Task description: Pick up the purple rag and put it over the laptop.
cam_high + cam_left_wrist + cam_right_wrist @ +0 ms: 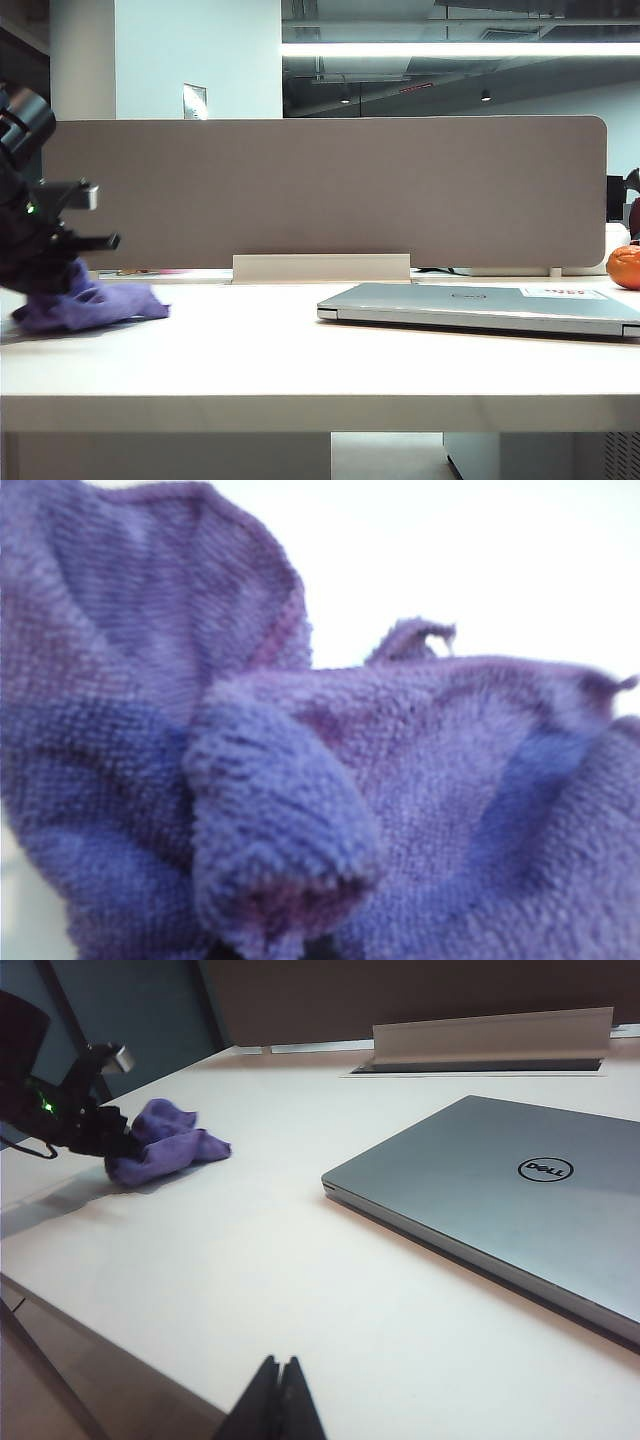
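Purple fuzzy microfibre rag (95,305), one only, lies rumpled at the far left of the white table (300,360), its longer spread running along the table's width toward the laptop. My left gripper (60,275) is down on the rag's left end, jaws closed on a fold of it. Well apart to the right lies one thin silver-grey laptop (480,305), lid shut, long axis left to right. My right gripper (278,1400) hangs above the near table edge, jaws closed, holding nothing.
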Robot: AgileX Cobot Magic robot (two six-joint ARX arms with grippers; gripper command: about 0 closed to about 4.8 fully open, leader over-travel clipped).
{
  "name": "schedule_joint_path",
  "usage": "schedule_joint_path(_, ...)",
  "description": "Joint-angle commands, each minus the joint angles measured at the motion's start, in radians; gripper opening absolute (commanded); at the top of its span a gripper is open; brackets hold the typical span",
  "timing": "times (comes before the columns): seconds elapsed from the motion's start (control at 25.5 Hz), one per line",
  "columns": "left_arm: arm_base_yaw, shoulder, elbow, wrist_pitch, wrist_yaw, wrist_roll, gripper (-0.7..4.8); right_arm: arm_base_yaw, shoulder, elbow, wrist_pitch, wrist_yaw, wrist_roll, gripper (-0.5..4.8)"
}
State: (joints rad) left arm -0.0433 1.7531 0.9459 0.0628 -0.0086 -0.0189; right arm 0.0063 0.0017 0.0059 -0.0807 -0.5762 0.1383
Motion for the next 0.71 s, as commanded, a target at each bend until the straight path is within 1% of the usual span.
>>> schedule_joint_path(0.04,-0.018,-0.033,0.005,0.101,0.087,-0.053,-0.06,0.000,-0.002,-0.006,0.010,0.001,0.000,-0.08)
schedule_joint_path(0.16,-0.044,-0.056,0.006,0.179,0.120,-0.101,-0.06,0.000,-0.002,-0.006,0.010,0.001,0.000,-0.08)
schedule_joint_path(0.35,-0.095,-0.076,0.025,0.274,0.189,-0.154,-0.06,0.000,-0.002,-0.006,0.010,0.000,0.000,-0.08)
schedule_joint_path(0.43,-0.126,-0.076,0.044,0.286,0.209,-0.173,-0.06,0.000,-0.002,-0.006,0.010,0.001,0.000,-0.08)
schedule_joint_path(0.55,-0.175,-0.076,0.077,0.286,0.208,-0.176,-0.06,0.000,-0.002,-0.006,0.010,0.001,0.000,-0.08)
schedule_joint_path(0.71,-0.279,-0.073,0.155,0.294,0.197,-0.172,-0.06,0.000,-0.002,-0.006,0.011,0.001,0.000,-0.08)
